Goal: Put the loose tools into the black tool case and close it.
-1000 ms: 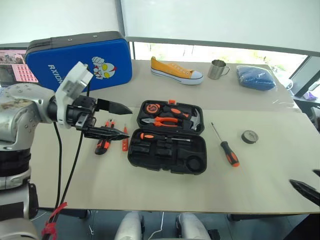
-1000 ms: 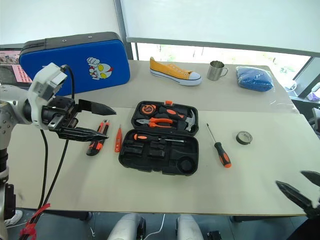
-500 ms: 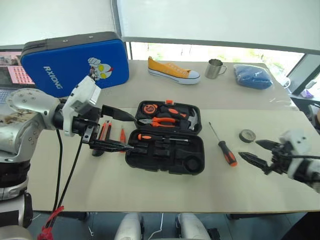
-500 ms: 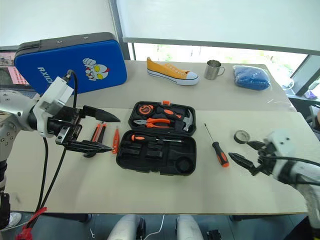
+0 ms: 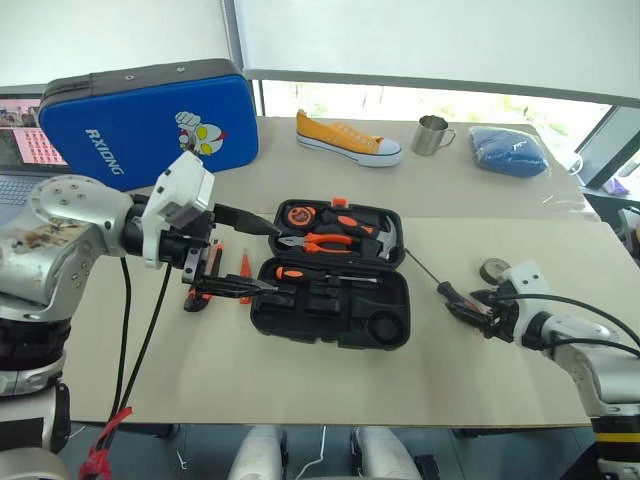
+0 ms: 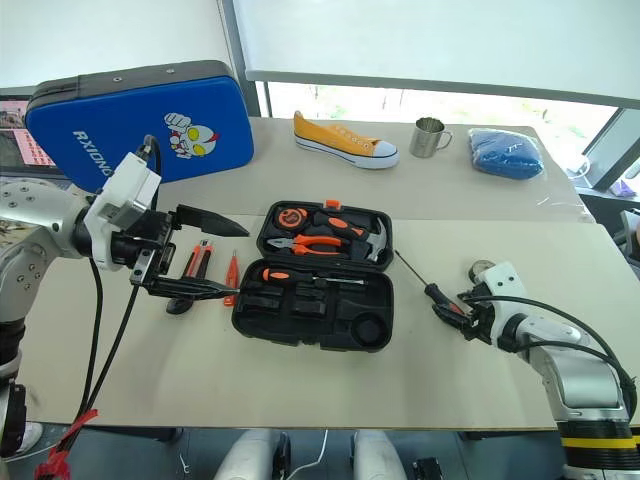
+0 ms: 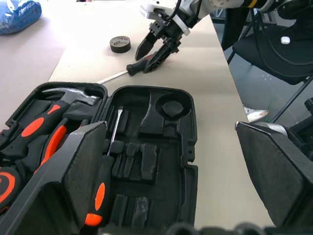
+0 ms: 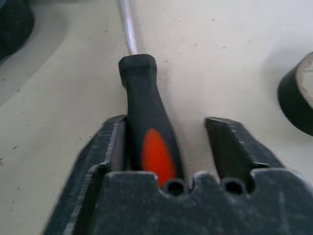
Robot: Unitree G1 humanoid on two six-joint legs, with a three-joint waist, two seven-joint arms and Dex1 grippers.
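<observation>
**Right pincer around a screwdriver**

The right pincer [image 6: 458, 313] sits low on the counter [image 6: 300, 380], right of the black tool case [image 6: 318, 290]. Its fingers are partly apart, with the handle of a screwdriver [image 8: 146, 137] between them. One finger touches the handle; the other has a gap. The tape roll [image 6: 480, 268] lies just beyond it. The left pincer [image 6: 205, 255] is wide apart and holds nothing, hanging above the knife [image 6: 193, 262] and the tester pen [image 6: 232, 270], left of the open case.
</observation>
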